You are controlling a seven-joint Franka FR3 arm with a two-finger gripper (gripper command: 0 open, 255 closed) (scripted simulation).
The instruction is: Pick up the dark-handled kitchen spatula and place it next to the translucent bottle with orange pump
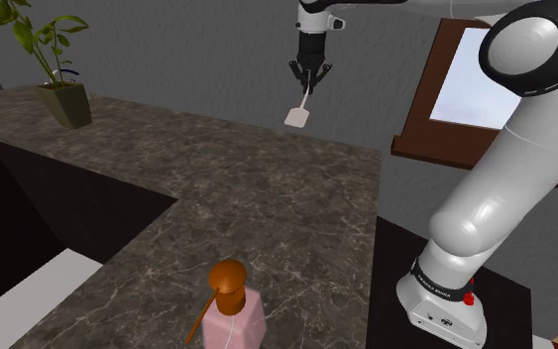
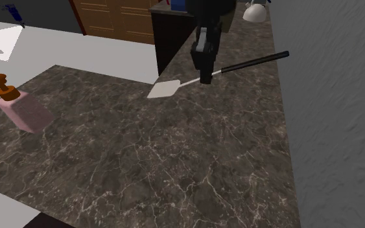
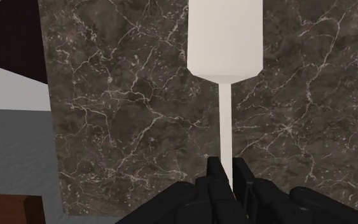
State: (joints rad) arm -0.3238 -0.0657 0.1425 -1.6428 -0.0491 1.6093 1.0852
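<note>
- Black hand [image 1: 309, 87] is closed on the spatula [image 2: 174, 86]; its fingers [image 3: 215, 175] pinch the thin white neck, just short of where the dark part begins.
- Spatula rides in the air, clear of the desk [image 2: 174, 168], with nothing else touching it.
- White blade [image 3: 225, 35] sticks out past the fingertips and hangs lower than the hand; flat, squarish, pale all over.
- Dark handle [image 2: 259, 61] runs out the opposite side of the hand, tilted upward away from the desk.
- Desk surface under the hand is dark brown stone with pale veining.
- Bottle [image 1: 235, 309] stands upright on the desk, well apart from the hand, off on the blade's side. Body is pink and translucent, pump orange.
- Open stone lies between bottle and hand.
- Potted plant [image 1: 60, 79] sits in a dark pot on the desk, green leaves up, well away from the hand and to its side, far from the bottle too.
- Brown-framed window [image 1: 480, 79] is on the grey wall behind the arm, on the other side of the hand from the plant.
</note>
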